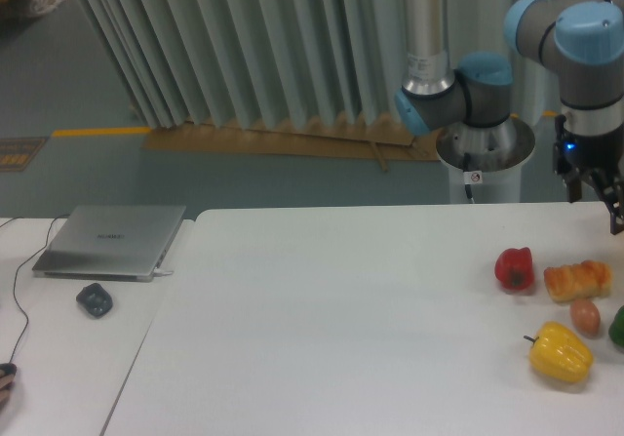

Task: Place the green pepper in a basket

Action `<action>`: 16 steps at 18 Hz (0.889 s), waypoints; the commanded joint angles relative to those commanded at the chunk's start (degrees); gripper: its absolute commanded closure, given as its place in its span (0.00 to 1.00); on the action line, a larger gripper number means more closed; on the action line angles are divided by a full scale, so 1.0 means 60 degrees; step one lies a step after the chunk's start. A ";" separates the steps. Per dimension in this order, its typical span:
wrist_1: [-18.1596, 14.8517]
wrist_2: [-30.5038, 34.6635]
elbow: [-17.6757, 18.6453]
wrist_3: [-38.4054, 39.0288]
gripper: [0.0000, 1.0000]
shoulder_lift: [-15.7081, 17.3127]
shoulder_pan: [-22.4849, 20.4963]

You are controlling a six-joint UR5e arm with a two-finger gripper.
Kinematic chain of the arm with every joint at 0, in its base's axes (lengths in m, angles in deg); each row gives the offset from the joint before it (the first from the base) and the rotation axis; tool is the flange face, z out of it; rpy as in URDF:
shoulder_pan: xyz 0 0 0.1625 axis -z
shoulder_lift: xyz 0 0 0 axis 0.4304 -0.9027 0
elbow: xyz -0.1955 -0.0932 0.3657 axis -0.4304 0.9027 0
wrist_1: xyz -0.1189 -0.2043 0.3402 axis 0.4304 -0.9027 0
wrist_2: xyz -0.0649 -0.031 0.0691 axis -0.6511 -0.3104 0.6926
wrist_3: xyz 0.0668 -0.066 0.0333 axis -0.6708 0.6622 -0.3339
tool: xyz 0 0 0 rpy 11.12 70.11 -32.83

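The green pepper (pixel 617 327) is a dark green rounded shape cut off by the right edge of the view, on the white table (pixel 341 319). My gripper (pixel 595 204) hangs above the table's far right corner, well behind and above the pepper. Its two dark fingers (pixel 574 186) stand apart, open and empty. No basket is in view.
A red pepper (pixel 514 268), a bread roll (pixel 578 280), a small brown egg-like item (pixel 585 315) and a yellow pepper (pixel 561 352) lie close to the green pepper. A closed laptop (pixel 112 241) and a dark mouse (pixel 95 299) sit on the left table.
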 joint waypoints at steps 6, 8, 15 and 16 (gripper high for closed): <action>0.0357 0.0015 -0.0922 -0.0060 0.00 -0.1055 -0.0219; 0.0401 0.0087 -0.0968 -0.0016 0.00 -0.1407 -0.0394; 0.0387 0.0045 -0.0647 0.0859 0.00 -0.2199 -0.1113; 0.0401 -0.0246 -0.0559 0.1414 0.00 -0.2199 -0.1099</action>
